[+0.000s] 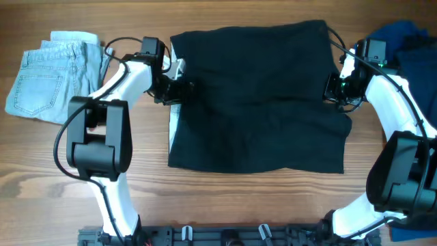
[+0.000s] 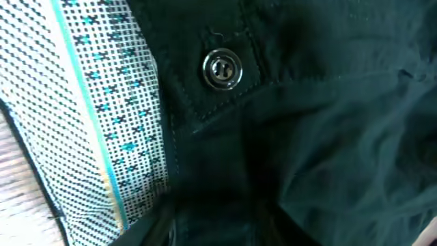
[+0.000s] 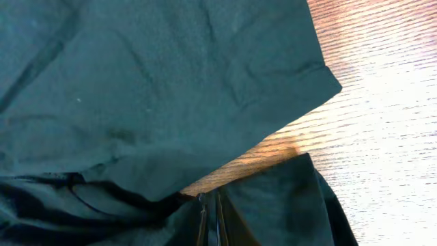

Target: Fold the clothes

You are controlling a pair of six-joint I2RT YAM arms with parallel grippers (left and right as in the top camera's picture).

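Note:
The clothes in work are wide black shorts (image 1: 259, 96), spread flat mid-table with a strip of pale waistband lining (image 1: 173, 119) showing at their left edge. My left gripper (image 1: 172, 87) sits at that left edge. In the left wrist view, the left gripper (image 2: 218, 229) has its jaws apart over black cloth, close to the metal button (image 2: 222, 70) and the dotted lining (image 2: 89, 102). My right gripper (image 1: 336, 90) is at the shorts' right edge. In the right wrist view, the right gripper (image 3: 212, 208) is shut, held empty above the black shorts (image 3: 150, 89).
Folded light-blue denim shorts (image 1: 48, 78) lie at the far left. A royal-blue garment (image 1: 399, 33) and a dark navy one (image 1: 420, 68) are heaped at the back right, close behind my right arm. Bare wooden table (image 1: 225, 198) lies in front of the shorts.

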